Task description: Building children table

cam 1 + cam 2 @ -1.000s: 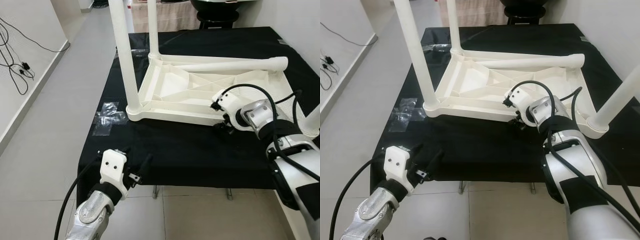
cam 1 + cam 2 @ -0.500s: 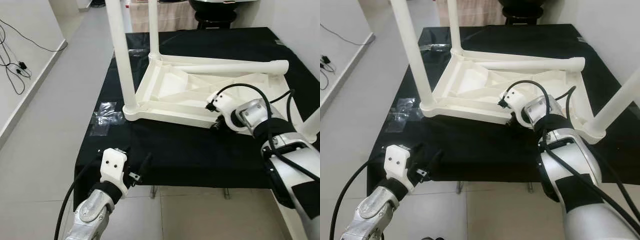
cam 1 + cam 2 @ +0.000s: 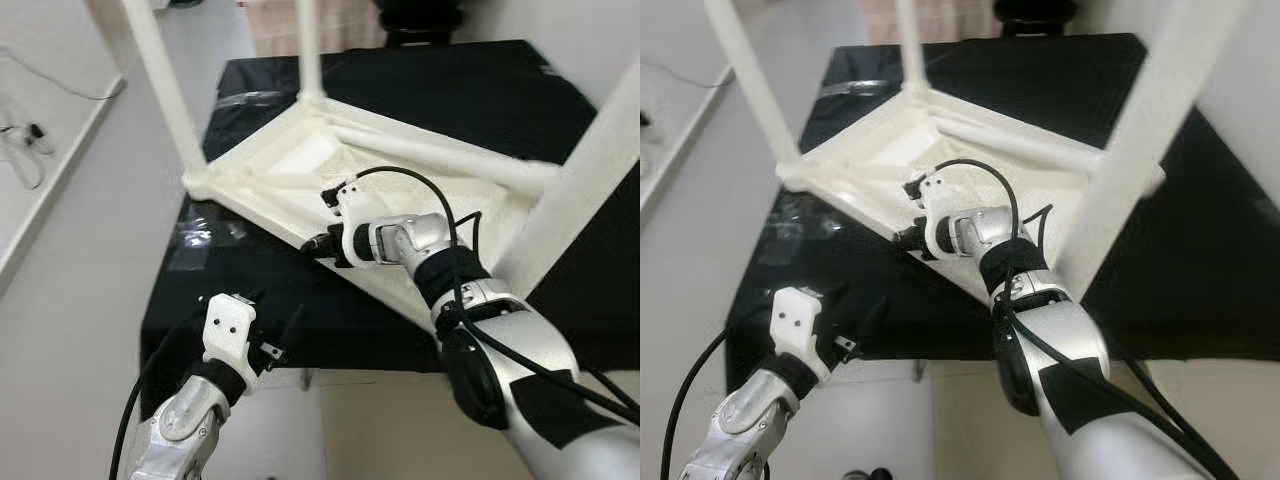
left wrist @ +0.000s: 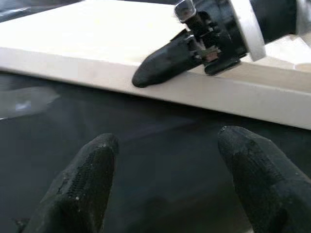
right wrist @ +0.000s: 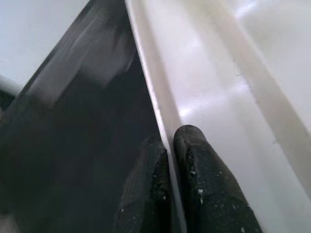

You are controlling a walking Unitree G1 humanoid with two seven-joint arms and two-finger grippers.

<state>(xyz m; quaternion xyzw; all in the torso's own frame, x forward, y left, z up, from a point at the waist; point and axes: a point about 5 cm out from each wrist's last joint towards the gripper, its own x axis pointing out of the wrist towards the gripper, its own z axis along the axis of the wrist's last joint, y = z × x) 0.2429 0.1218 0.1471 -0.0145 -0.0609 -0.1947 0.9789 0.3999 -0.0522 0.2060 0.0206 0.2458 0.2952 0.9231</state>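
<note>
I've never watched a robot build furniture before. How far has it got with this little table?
Fairly far, it seems. The white table lies upside down on the black cloth with legs already standing in three corners. One more leg lies loose across the underside, apparently not fitted. In hand: the right gripper is pinched on the table's rim, one finger each side. The left gripper hovers open nearby. Left: fit that leg, then turn the table upright.

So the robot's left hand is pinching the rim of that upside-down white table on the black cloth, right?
Not quite: the right hand pinches the rim of the upside-down white table, as the right wrist view shows. The left hand hovers open over the black cloth.
</note>
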